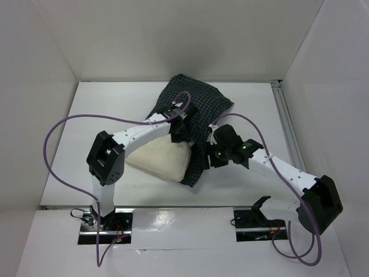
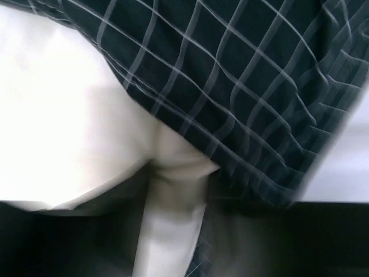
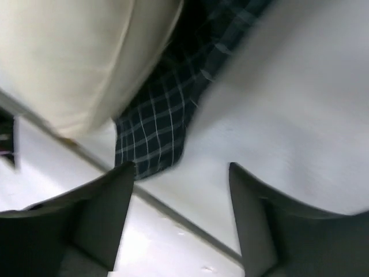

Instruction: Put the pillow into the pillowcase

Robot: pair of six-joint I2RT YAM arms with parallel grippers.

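My right tool [image 3: 181, 167] has its fingers spread wide and holds nothing; a corner of the dark checked pillowcase [image 3: 153, 138] lies just beside 1 finger [image 3: 109, 208]. My left tool [image 1: 181, 131] sits where the cream pillow [image 1: 158, 158] meets the case, and I can't make out its grip. Part of the pillow sticks out near the front edge, with bare worktop [image 1: 98, 109] to its left.

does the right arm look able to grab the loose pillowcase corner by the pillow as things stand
Probably yes. The right fingers are open, and the pillowcase corner lies on the table just ahead of one of them, beside the pillow, with nothing in between.
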